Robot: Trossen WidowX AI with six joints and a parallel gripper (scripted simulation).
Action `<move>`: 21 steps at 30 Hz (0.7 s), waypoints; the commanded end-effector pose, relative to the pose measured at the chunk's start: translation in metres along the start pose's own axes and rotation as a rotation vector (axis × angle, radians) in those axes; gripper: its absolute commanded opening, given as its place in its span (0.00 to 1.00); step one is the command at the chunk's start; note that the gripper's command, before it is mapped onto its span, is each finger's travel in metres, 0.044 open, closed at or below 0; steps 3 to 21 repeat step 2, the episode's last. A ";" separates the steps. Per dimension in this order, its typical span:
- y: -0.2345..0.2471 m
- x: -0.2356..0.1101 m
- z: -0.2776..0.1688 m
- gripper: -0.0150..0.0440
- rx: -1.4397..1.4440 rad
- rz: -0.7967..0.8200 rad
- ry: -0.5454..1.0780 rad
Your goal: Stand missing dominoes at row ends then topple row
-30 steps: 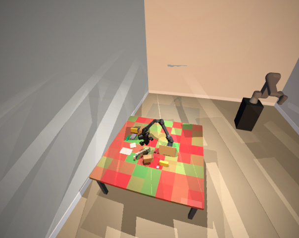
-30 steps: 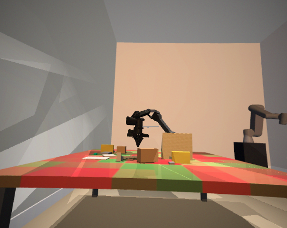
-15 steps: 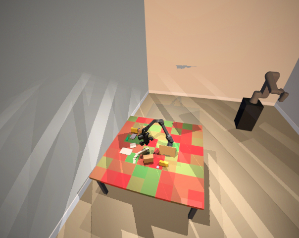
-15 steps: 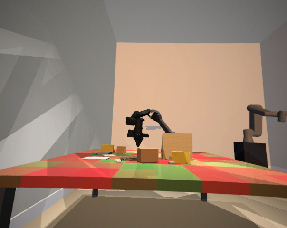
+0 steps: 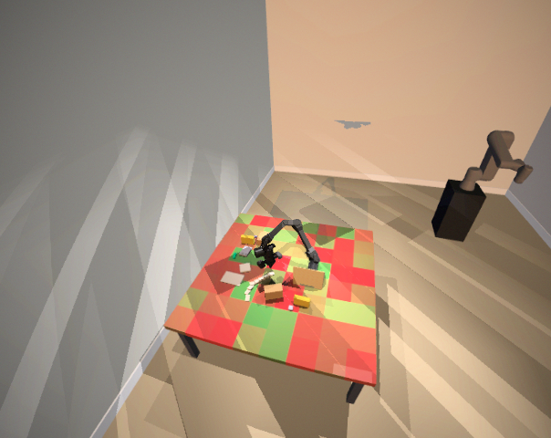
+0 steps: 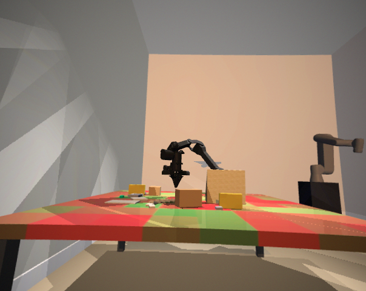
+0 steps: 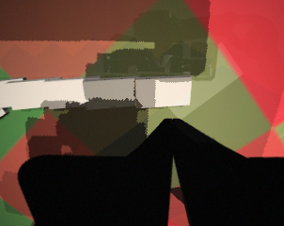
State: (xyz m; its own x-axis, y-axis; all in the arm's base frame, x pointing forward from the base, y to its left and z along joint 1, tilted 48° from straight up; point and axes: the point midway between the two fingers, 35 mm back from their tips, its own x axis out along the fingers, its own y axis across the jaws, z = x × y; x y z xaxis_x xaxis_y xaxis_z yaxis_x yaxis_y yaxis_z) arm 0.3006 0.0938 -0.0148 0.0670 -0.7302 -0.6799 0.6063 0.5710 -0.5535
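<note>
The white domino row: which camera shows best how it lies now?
Wrist view. The white domino row lies across the upper middle of the frame as flat overlapping slabs, just beyond the shut gripper. The top view shows only a tiny pale streak; the exterior view has it low and to the left of the brown cardboard box.

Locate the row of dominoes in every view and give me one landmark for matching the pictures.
Top: the row of dominoes lies toppled as a pale strip at table centre, left of the small brown box.
Exterior: only a low pale bit at, left of that box.
Wrist: a flat white band across the upper frame, above the shut jaws.
Shared landmark: the gripper, visible in all three.
</note>
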 end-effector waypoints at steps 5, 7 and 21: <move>0.001 -0.001 -0.001 0.25 0.004 0.003 0.005; 0.001 -0.001 -0.001 0.25 0.004 0.003 0.005; 0.001 -0.001 -0.001 0.25 0.004 0.003 0.005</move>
